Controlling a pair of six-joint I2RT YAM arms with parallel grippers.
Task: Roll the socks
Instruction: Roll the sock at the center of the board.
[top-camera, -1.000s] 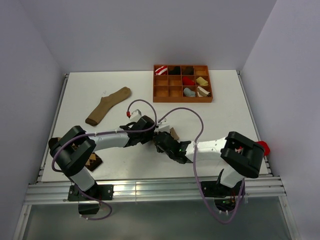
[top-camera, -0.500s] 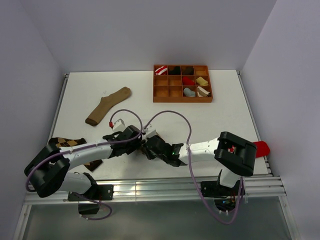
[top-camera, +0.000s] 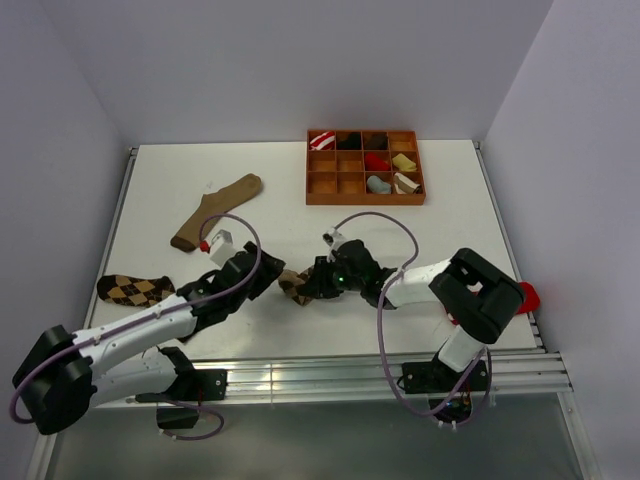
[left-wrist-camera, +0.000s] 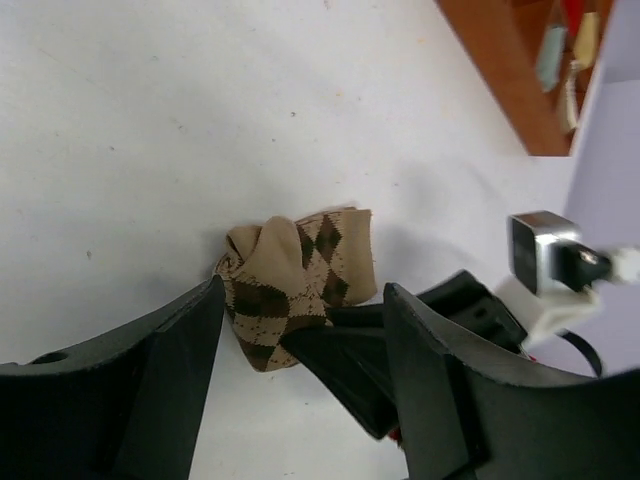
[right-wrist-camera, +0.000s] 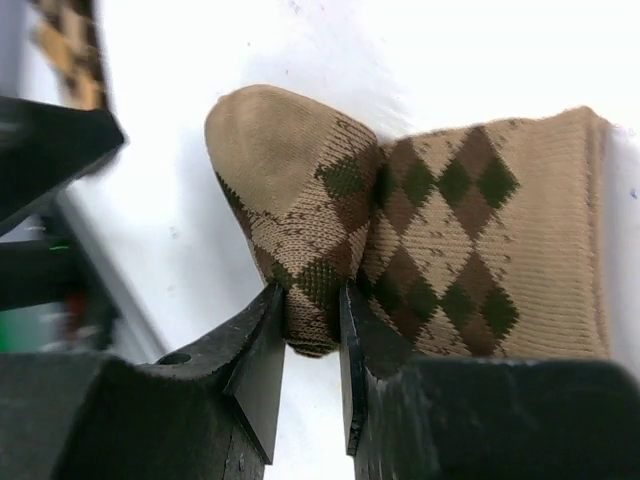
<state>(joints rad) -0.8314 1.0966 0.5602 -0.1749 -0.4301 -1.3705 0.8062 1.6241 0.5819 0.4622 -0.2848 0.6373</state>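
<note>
A light brown argyle sock (top-camera: 293, 288) lies bunched into a partial roll on the white table (top-camera: 450, 230) at centre front. My right gripper (right-wrist-camera: 310, 300) is shut on a fold of this sock (right-wrist-camera: 430, 230), its fingers (top-camera: 310, 287) reaching in from the right. My left gripper (left-wrist-camera: 303, 300) stands open above the same sock (left-wrist-camera: 295, 280) without pinching it, and sits just left of it (top-camera: 270, 278). The right gripper's black fingers (left-wrist-camera: 350, 370) show between my left fingers. A darker argyle sock (top-camera: 135, 290) lies flat at the front left.
A long plain tan sock (top-camera: 215, 212) lies at the back left. A brown compartment tray (top-camera: 365, 198) with several rolled socks stands at the back right. The left arm's cable (top-camera: 235, 225) loops above the table.
My left gripper has opened, let go of the light argyle sock and drawn back left. The left arm swung toward the front left, uncovering the darker sock. The right gripper closed further on the sock.
</note>
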